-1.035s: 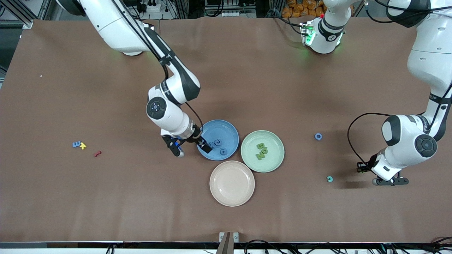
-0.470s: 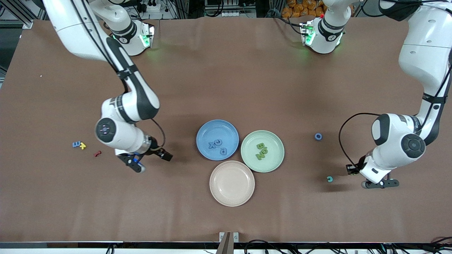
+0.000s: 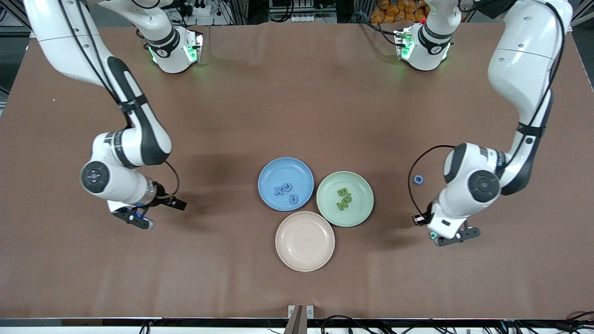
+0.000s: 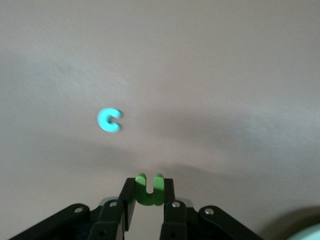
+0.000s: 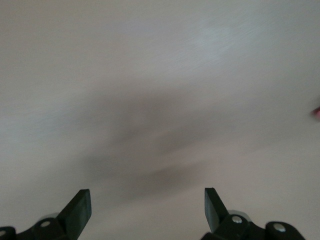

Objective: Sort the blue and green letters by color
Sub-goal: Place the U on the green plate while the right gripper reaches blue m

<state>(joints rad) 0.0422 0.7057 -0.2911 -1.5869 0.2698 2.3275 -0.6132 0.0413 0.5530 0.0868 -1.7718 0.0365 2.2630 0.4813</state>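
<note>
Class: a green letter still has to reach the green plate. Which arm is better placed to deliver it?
Left: the left gripper already holds a green letter and is nearer the green plate; the right gripper is open, empty.

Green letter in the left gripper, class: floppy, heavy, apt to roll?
Probably stiff: the green letter looks like an undistorted U between the left gripper's shut jaws. Likely light, being small. Flat-faced, so unlikely to roll.

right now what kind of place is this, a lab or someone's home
Most likely a robotics lab: two arms bolted to one brown-covered table, cables and aluminium framing along its edge, and plates such as the blue plate laid out for sorting toy letters.
</note>
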